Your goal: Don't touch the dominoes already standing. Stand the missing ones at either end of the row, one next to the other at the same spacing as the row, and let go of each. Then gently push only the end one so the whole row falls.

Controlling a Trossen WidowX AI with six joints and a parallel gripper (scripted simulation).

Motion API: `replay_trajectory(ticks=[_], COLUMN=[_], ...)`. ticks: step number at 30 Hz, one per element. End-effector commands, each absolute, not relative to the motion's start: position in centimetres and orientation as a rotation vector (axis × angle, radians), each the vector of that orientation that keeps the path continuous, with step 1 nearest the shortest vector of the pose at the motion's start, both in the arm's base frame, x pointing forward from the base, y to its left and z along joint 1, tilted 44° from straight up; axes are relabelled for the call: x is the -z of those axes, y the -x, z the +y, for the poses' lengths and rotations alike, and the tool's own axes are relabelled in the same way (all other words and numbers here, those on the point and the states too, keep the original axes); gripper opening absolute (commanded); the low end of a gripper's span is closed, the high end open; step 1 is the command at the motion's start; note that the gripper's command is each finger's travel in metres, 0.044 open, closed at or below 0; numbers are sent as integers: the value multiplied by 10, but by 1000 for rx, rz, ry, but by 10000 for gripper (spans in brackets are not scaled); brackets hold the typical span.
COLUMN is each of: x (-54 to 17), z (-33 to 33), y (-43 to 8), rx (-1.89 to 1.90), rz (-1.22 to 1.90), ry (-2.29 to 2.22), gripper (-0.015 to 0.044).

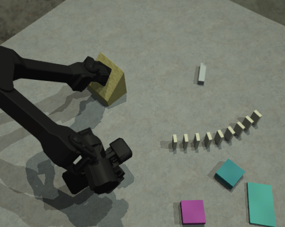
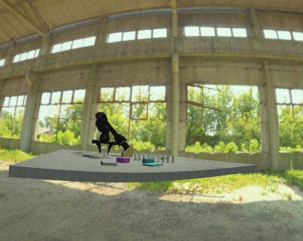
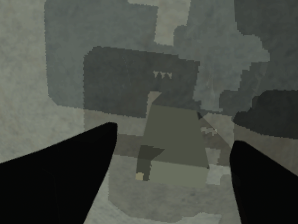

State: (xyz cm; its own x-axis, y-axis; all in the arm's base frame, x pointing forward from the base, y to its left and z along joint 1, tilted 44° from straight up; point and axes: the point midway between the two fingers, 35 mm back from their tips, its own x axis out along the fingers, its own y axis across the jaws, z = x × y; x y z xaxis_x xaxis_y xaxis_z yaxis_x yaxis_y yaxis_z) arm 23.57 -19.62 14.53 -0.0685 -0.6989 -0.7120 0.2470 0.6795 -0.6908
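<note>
A row of several pale upright dominoes [image 1: 208,139] [image 2: 153,158] curves across the table, right of the arm in the top view. A separate pale domino [image 3: 179,175] [image 2: 104,155] stands upright below my hand, apart from the row. My gripper [image 3: 174,140] [image 2: 104,153] is partly open, pointing down, with one finger on each side of this domino and a visible gap on both sides. The top view hides the fingers and this domino under the hand. A whitish block [image 1: 202,73] lies on the table behind the row; whether it is a domino is unclear.
A teal block [image 1: 230,172] [image 2: 148,160], a magenta block [image 1: 192,211] [image 2: 123,159] and a flat turquoise slab [image 1: 260,203] [image 2: 152,164] lie in front of the row. The arm's base is at an ochre wedge [image 1: 117,90]. A grey block [image 2: 108,163] shows near the table's front edge.
</note>
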Motion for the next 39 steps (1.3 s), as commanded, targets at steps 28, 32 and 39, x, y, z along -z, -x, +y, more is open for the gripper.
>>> replay_trajectory(ticks=[28,32,39], x=[-239,-228,-163], z=[-103,-92,-24], y=[-244,-257,-304], rx=[752,671,280], rz=[1437,1477,1659], ry=[453,531,886], gripper=[107,107,107])
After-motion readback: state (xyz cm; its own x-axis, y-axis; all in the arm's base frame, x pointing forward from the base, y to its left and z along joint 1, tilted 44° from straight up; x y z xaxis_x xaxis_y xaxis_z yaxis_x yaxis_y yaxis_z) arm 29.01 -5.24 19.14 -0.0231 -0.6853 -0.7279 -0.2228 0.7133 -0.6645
